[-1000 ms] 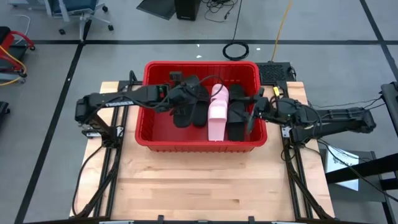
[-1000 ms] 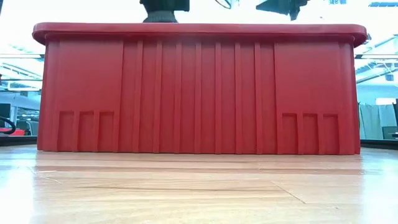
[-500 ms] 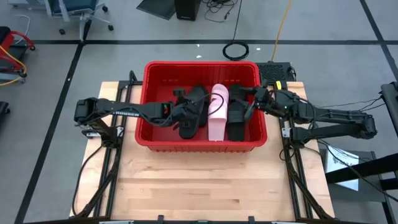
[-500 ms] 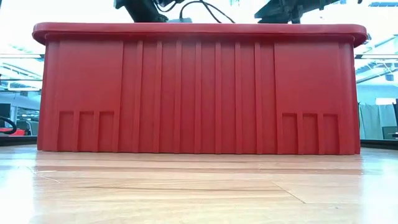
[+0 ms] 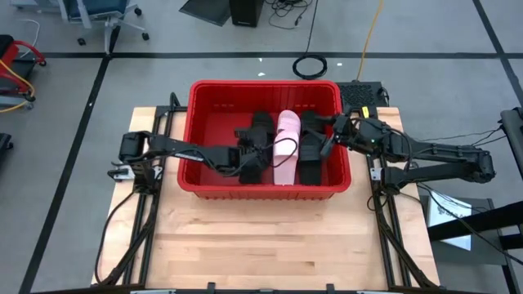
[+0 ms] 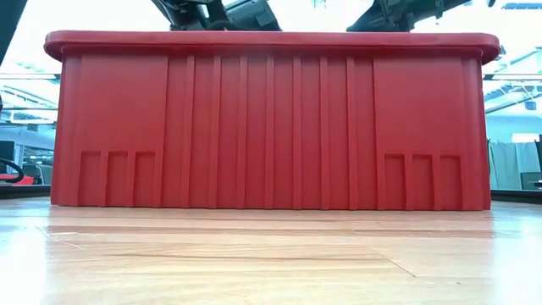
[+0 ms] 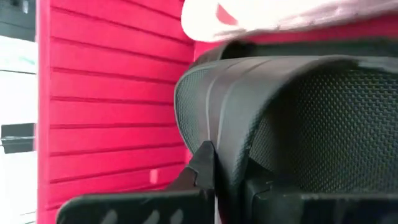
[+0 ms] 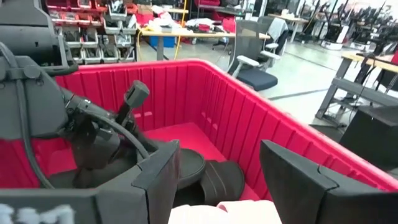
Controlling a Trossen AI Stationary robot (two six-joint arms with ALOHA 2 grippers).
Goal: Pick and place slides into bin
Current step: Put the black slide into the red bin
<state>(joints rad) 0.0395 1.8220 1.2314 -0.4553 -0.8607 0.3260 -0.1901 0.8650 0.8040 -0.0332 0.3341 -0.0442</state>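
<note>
Left gripper [image 5: 245,157], inside the bin [image 5: 265,189] at its left half, is clenched on a black slide [image 7: 280,118]. At bin centre lies a pink slide [image 5: 285,147] flanked by more black slides [image 5: 309,159]. Right gripper [image 5: 333,131], over the bin's right rim, stands released, holding nothing.

Robotics lab/workshop: wooden bench [image 5: 270,245] on grey taped floor, office chairs [image 8: 252,65], parts-bin racks [image 8: 93,25], loose cables [image 5: 310,65], more workbenches [image 8: 367,62] behind.
</note>
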